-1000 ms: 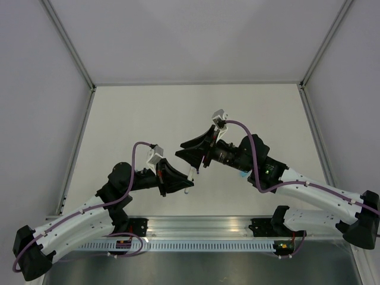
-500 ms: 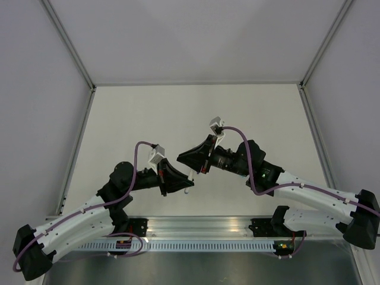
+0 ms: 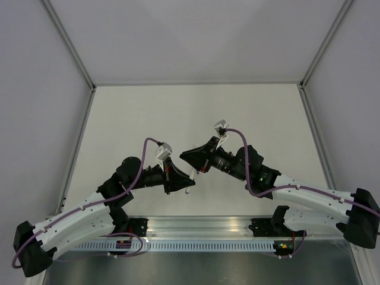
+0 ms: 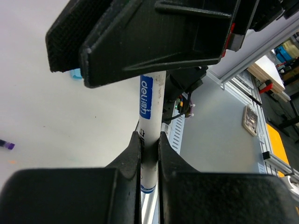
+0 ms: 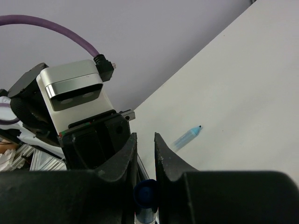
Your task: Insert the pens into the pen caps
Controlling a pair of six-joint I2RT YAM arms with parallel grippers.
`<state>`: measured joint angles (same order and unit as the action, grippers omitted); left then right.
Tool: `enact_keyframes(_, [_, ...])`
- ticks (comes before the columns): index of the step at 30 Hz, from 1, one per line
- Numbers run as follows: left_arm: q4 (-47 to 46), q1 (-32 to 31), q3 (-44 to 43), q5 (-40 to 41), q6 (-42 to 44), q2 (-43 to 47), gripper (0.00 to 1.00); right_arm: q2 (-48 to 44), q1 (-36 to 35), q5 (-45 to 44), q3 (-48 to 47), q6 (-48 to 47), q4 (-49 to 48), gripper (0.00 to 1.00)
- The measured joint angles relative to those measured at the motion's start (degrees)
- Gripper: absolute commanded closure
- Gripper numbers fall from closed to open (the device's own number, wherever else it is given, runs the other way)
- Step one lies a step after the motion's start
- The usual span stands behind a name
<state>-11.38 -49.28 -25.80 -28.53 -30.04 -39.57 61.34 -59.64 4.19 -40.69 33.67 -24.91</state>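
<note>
My left gripper [image 4: 149, 140] is shut on the white pen [image 4: 150, 102], which carries a blue label and points up toward the right gripper. In the top view the left gripper [image 3: 184, 181] and right gripper [image 3: 192, 161] meet tip to tip near the table's front middle, with the white pen [image 3: 190, 176] between them. My right gripper [image 5: 145, 138] is shut on the dark blue cap [image 5: 145, 194], held end-on toward the left gripper. A light blue pen [image 5: 187, 137] lies loose on the table beyond; something light blue also shows in the left wrist view [image 4: 74, 73]. I cannot pick out the dark pen with certainty.
A small dark purplish stub [image 4: 5, 145] lies on the table at the left edge of the left wrist view. The left arm's wrist camera [image 5: 77, 93] sits close in front of the right gripper. The aluminium rail [image 3: 196, 228] runs along the near edge.
The left gripper has dropped a little with the white pen. The right gripper has dropped and drawn back a little with the dark blue cap. The two grippers stand closer together.
</note>
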Motion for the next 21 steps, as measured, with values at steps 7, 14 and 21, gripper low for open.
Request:
enact_keyframes(7, [5.7, -0.8, -2.8, 4.6, 1.3, -0.9, 0.98, 1.1, -2.1, -8.6, 0.9, 2.2, -1.2, 1.00])
enact_keyframes(14, [11.7, -1.6, -3.7, 11.3, 3.3, -4.1, 0.98, 5.8, -4.8, -20.6, 1.6, 4.1, -0.9, 1.00])
enact_keyframes(21, [13.1, -2.2, -4.3, 14.6, 5.6, -6.5, 0.98, 8.4, -7.5, -31.6, 1.7, 7.5, 0.3, 1.00])
